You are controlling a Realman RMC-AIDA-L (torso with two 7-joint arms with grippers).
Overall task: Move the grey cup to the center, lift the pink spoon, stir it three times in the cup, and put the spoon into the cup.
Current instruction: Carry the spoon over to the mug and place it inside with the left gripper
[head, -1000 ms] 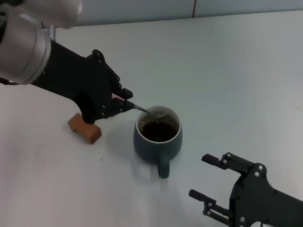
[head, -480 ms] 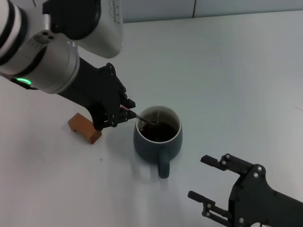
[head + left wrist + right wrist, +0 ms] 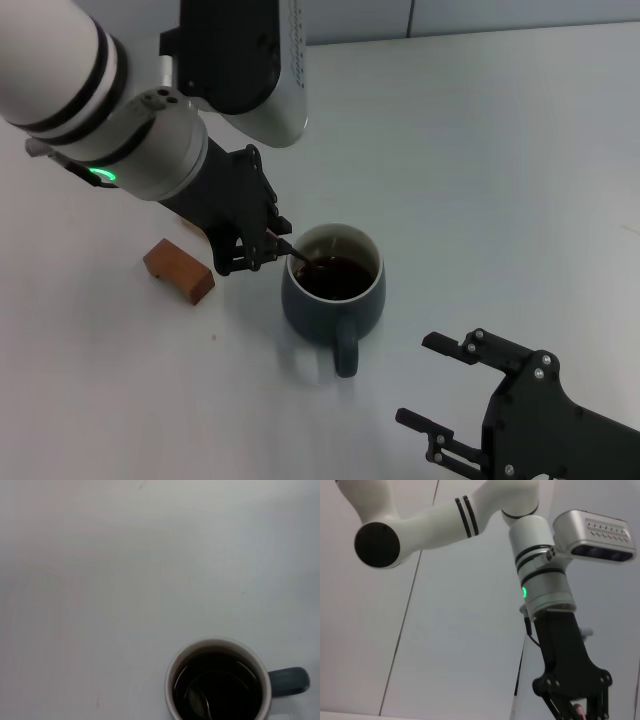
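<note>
The grey cup (image 3: 333, 296) stands on the white table, handle toward me, with dark brown liquid inside. It also shows in the left wrist view (image 3: 220, 685). My left gripper (image 3: 273, 238) is at the cup's left rim, shut on the pink spoon (image 3: 296, 254). The spoon's metal neck slants down over the rim and its bowl (image 3: 199, 701) lies under the liquid. Only a sliver of the pink handle shows between the fingers (image 3: 578, 710) in the right wrist view. My right gripper (image 3: 440, 390) is open and empty, low at the front right of the cup.
A brown wooden block (image 3: 178, 270) lies on the table left of the cup, just beside my left gripper. The white table (image 3: 480, 170) stretches back and right of the cup.
My left arm has tilted more upright and swung its wrist over the block. The spoon has tipped steeper and its bowl has sunk from the rim into the liquid. The right arm has barely moved.
</note>
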